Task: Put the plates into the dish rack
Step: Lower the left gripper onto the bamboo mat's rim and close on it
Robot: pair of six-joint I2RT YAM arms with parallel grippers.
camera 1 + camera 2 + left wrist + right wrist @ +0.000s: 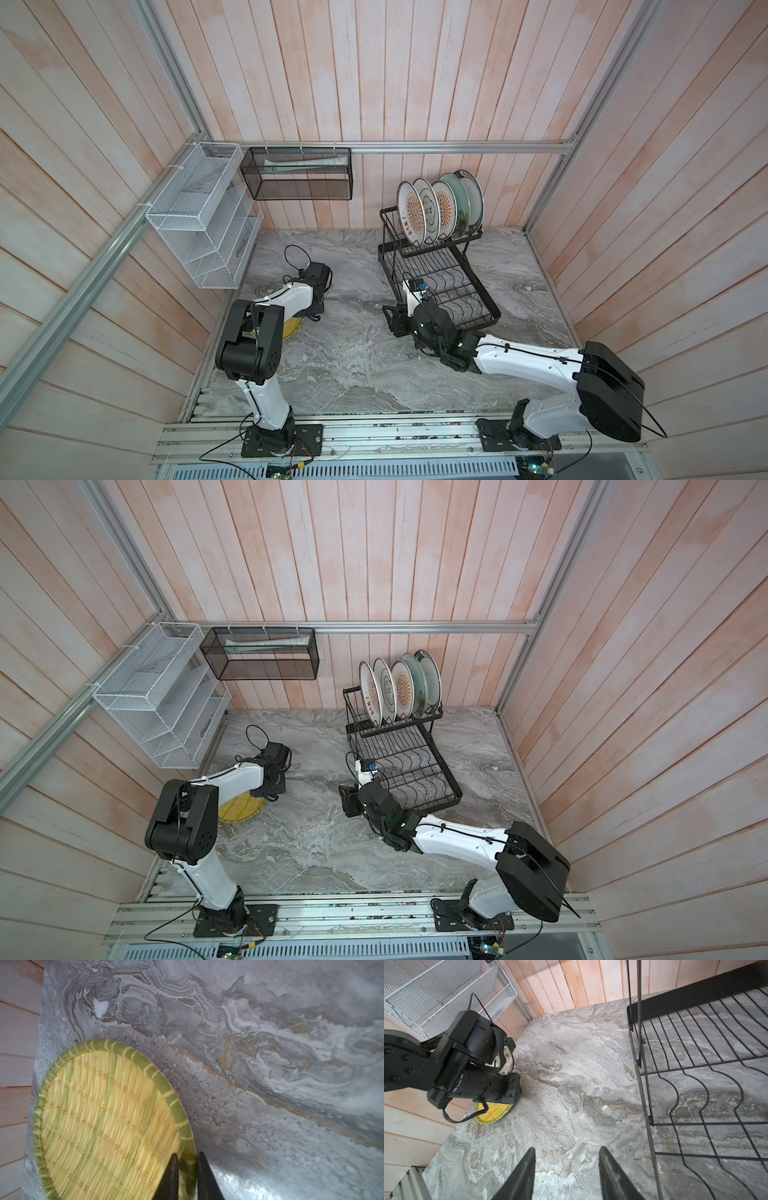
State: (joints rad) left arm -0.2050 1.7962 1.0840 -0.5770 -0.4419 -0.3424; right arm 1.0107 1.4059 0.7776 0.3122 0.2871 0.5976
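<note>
Step in hand: pick-up of the last plate. Five plates stand upright in the slots of the upper tier of the dish rack. The lower tier is empty.

The yellow plate lies flat on the table, near the left wall and well apart from the rack. In both top views the left arm covers part of it.

Left gripper: nearly closed, one finger inside the plate's rim and one outside, the rim between them but not yet pinched. The plate does not appear lifted off the table.

Right gripper: about half open, holding nothing, well above the table just beside the front left corner of the rack's lower tier.

Next move, as judged: close the left gripper, raise the plate by its rim, tip it upright and carry it across to the rack. The one-sided rim grip may let the plate swing; a handover to the waiting right gripper appears likely.
</note>
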